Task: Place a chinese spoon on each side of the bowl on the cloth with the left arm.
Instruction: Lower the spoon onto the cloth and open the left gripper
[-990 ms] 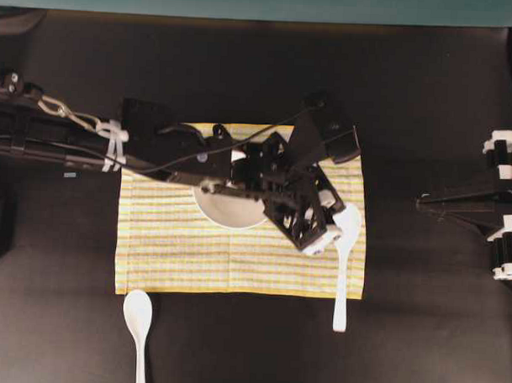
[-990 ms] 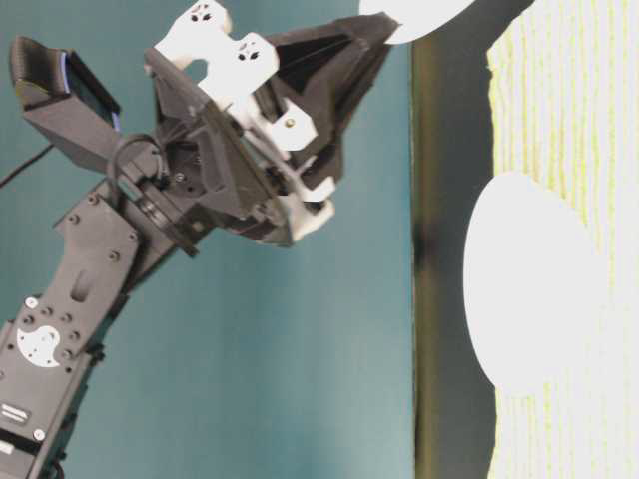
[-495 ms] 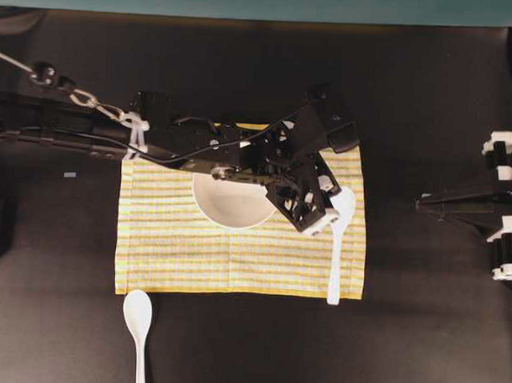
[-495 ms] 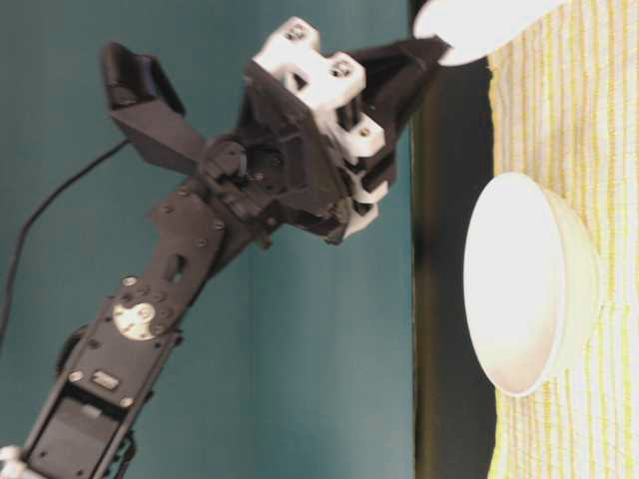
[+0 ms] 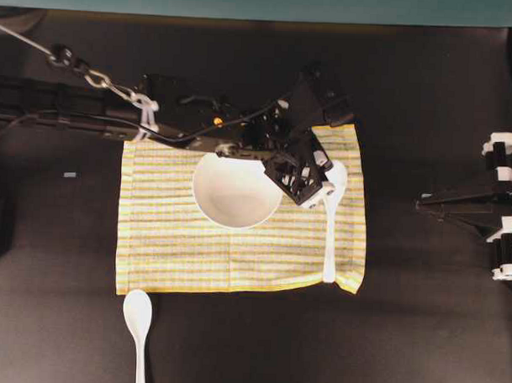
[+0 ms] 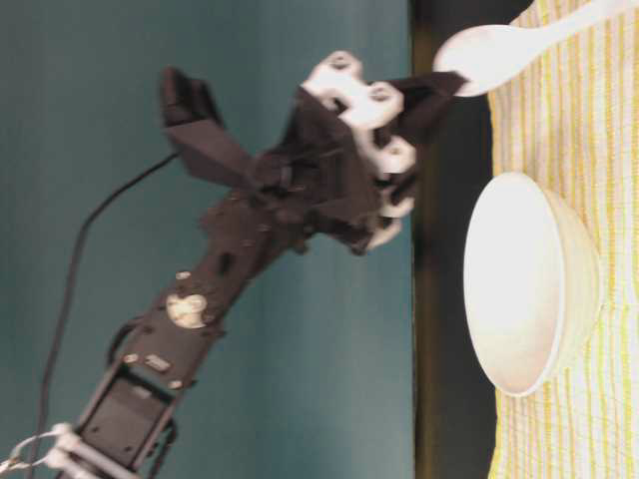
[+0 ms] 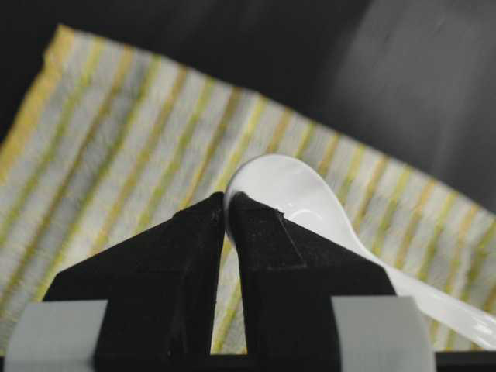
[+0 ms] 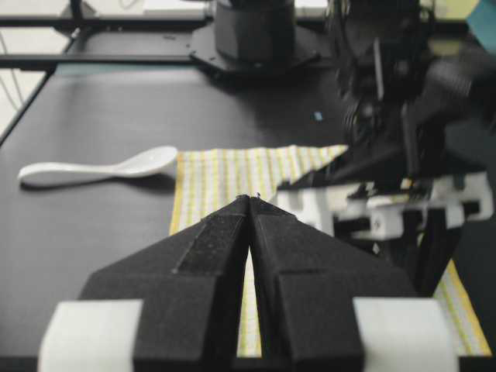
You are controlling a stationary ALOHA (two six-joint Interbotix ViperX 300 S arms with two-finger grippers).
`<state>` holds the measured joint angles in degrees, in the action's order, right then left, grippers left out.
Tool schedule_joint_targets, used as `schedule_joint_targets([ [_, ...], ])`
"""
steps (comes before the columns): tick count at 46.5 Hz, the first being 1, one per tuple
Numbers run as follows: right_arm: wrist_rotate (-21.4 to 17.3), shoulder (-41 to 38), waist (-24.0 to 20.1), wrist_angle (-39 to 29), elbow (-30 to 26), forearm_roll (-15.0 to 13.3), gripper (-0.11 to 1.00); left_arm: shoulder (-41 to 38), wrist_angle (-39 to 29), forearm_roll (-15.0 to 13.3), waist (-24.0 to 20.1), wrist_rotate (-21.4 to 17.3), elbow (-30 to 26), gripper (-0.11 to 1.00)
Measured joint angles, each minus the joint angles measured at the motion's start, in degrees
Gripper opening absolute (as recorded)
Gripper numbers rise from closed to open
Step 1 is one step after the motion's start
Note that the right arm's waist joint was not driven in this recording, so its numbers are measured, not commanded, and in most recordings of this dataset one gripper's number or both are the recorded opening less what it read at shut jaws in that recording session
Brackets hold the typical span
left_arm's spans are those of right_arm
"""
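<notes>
- On the black table (image 5: pixel 427 97), a rectangular woven cloth with thin yellow, white and grey stripes (image 5: pixel 170 247) is laid flat, with its front right corner folded over.
- A round, glossy white bowl (image 5: pixel 237 191) is seated on the cloth, near the middle and toward the far edge.
- The black left gripper with white finger ends (image 5: pixel 322 187) is positioned just right of the bowl; its jaws are pinched onto the rim of a glossy white Chinese soup spoon (image 5: pixel 330 223).
- The held spoon is located over the right part of the cloth, with its oval bowl at the fingertips and its long handle pointing toward the front edge; the table-level view shows the oval bowl lifted.
- A second identical white spoon (image 5: pixel 139 322) is found on the bare table, just off the cloth's front left corner.
- The right gripper (image 8: pixel 252 203) is parked at the right side, well apart from the cloth, with its jaws pressed together on nothing.
</notes>
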<state>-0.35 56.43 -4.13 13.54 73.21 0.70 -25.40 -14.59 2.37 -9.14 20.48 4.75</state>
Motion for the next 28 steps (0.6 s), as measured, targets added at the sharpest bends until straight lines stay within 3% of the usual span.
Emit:
schedule_joint_targets([
  [15,0.00,0.00,0.00,0.00,0.09,0.00,0.01,-1.05,1.93,0.00,1.41,-0.44,0.09,0.06],
  [28,0.00,0.00,0.00,0.00,0.18,0.00,0.01,-0.97,2.72,0.00,-2.55,0.18,2.11,0.06],
])
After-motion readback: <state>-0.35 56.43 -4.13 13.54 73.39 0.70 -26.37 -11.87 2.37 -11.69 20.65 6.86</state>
